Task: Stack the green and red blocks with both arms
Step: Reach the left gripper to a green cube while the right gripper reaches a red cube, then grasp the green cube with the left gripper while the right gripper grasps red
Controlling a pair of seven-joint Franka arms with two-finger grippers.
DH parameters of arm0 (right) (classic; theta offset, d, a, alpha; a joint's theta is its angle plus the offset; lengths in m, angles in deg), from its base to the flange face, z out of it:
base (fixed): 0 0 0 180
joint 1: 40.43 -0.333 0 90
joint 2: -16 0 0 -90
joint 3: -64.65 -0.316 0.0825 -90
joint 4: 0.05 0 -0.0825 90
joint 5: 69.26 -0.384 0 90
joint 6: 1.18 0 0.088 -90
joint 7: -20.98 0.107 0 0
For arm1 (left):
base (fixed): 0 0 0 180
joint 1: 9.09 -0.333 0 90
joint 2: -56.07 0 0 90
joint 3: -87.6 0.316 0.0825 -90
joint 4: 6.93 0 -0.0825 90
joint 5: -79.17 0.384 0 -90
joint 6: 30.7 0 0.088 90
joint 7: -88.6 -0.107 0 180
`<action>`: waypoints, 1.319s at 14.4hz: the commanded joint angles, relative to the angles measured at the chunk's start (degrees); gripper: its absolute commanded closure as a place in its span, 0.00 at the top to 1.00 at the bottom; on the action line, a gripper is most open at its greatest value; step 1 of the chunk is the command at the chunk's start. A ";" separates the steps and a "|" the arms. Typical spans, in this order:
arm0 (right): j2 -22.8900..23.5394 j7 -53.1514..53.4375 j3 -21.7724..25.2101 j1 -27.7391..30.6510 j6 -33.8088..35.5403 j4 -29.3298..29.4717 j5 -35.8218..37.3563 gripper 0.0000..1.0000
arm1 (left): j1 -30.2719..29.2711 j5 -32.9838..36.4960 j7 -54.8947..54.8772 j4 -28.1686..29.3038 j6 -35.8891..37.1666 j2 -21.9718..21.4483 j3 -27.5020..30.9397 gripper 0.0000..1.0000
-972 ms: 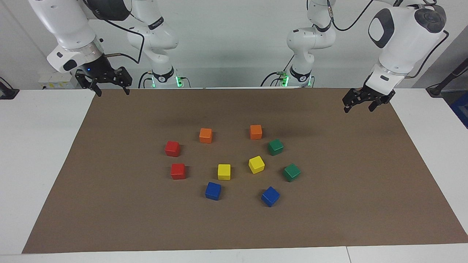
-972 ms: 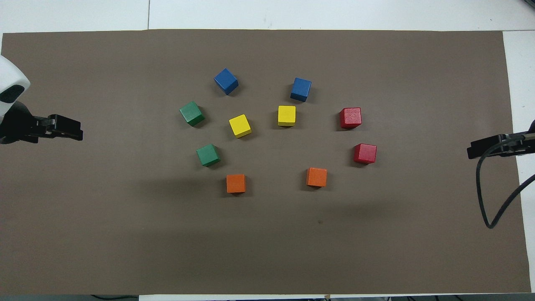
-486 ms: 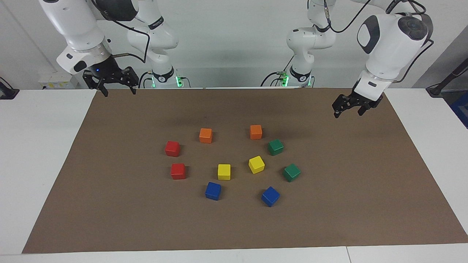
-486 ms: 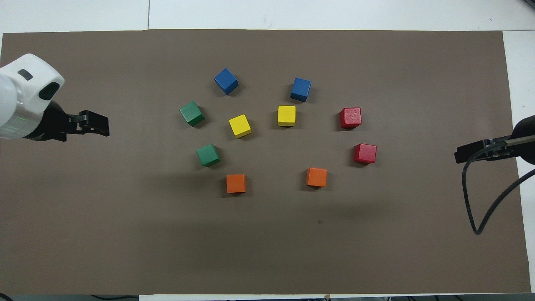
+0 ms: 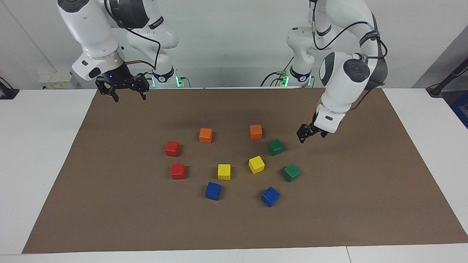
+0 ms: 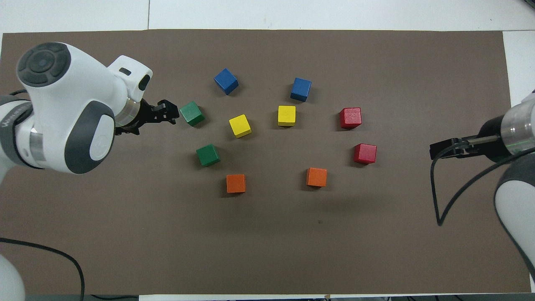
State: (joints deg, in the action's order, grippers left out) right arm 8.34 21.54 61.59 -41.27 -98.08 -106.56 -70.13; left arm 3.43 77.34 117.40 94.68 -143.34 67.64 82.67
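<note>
Above mat [image 5: 365, 190], left claw [image 5: 310, 134] open beside green blocks [image 5: 275, 147]

Ten cubes on the brown mat [image 5: 365, 204], mid-frame: two green blocks [image 5: 275, 147] [image 5: 291, 172] center-right in the facing view, two red blocks [image 5: 172, 148] [image 5: 178, 171] center-left. Two orange cubes [image 5: 206, 135] [image 5: 256, 132] upper center, two yellow cubes [image 5: 224, 171] [image 5: 256, 164] dead center, two blue cubes [image 5: 213, 190] [image 5: 270, 196] lower center. Two white arms, one upper left, one upper right.

Left tool [image 6: 169, 113] (open) sits beside a green block [image 6: 192, 113].
</note>
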 commanded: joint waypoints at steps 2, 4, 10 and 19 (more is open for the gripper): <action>1.40 5.49 -0.19 -2.93 -6.54 -3.70 -0.80 1.00 | 5.23 -0.71 12.20 3.93 -5.99 1.00 0.98 1.00; 4.21 7.60 -0.19 -3.73 -8.99 -3.70 -0.89 1.00 | 6.72 -0.71 16.45 4.21 -7.77 3.09 0.89 1.00; 11.51 15.34 -0.19 -3.82 -13.14 -3.53 -0.98 1.00 | 9.37 -0.10 17.61 6.75 -9.35 5.39 0.98 1.00; 17.05 22.64 -0.19 -7.06 -19.72 -3.61 -2.29 1.00 | 10.08 -0.10 11.99 13.08 -14.97 4.51 0.72 1.00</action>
State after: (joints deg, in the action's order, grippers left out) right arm 23.71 42.19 61.48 -47.56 -115.55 -110.20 -70.88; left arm 12.60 77.33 130.64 104.80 -156.04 73.97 82.69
